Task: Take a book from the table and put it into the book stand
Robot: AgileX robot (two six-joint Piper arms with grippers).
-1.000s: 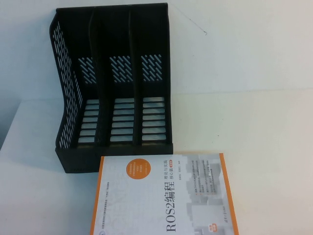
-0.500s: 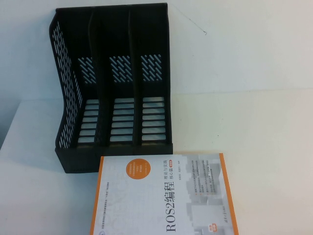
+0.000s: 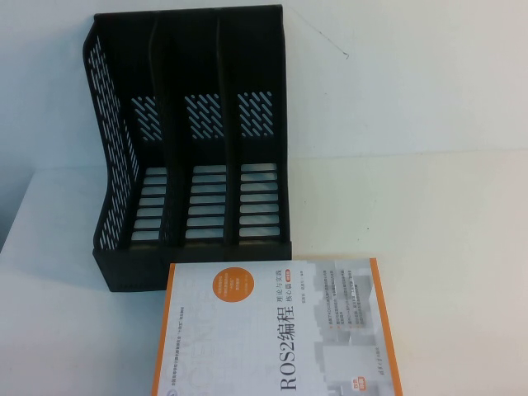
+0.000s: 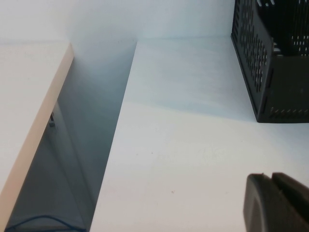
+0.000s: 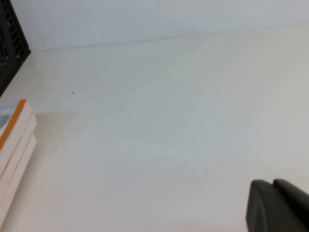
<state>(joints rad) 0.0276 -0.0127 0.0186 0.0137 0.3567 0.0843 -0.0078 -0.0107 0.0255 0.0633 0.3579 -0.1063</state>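
Observation:
A white book with orange edges (image 3: 276, 330), titled ROS2, lies flat on the white table at the front, just in front of the black book stand (image 3: 194, 157). The stand has three empty slots and stands at the back left. Neither gripper shows in the high view. My left gripper (image 4: 271, 177) is shut and empty, above bare table to the left of the stand (image 4: 270, 58). My right gripper (image 5: 272, 183) is shut and empty, above bare table to the right of the book (image 5: 14, 150).
A gap beside the table (image 4: 91, 145) shows in the left wrist view, with another tabletop (image 4: 24, 96) beyond it. A short thin line marks the wall to the right of the stand.

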